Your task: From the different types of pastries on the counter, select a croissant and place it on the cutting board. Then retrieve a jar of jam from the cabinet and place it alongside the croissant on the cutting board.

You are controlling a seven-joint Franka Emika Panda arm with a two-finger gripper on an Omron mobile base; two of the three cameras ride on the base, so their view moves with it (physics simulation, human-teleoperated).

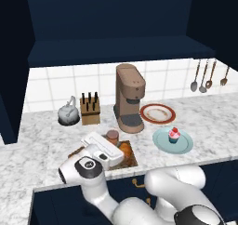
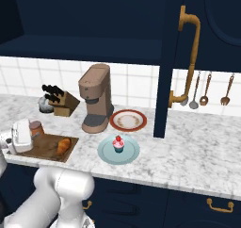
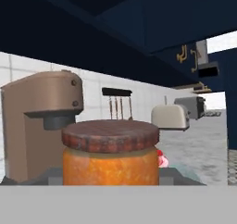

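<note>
Right base view has my gripper (image 2: 29,134) low at the left end of the cutting board (image 2: 47,151) near the counter's (image 2: 197,151) front edge, right up against the jar of jam (image 2: 36,127), though I cannot tell whether my fingers clasp it. To the right, the croissant (image 2: 63,145) lies on the board's right end. Further right, the cupcake (image 2: 118,144) sits on a blue plate (image 2: 106,154).
</note>
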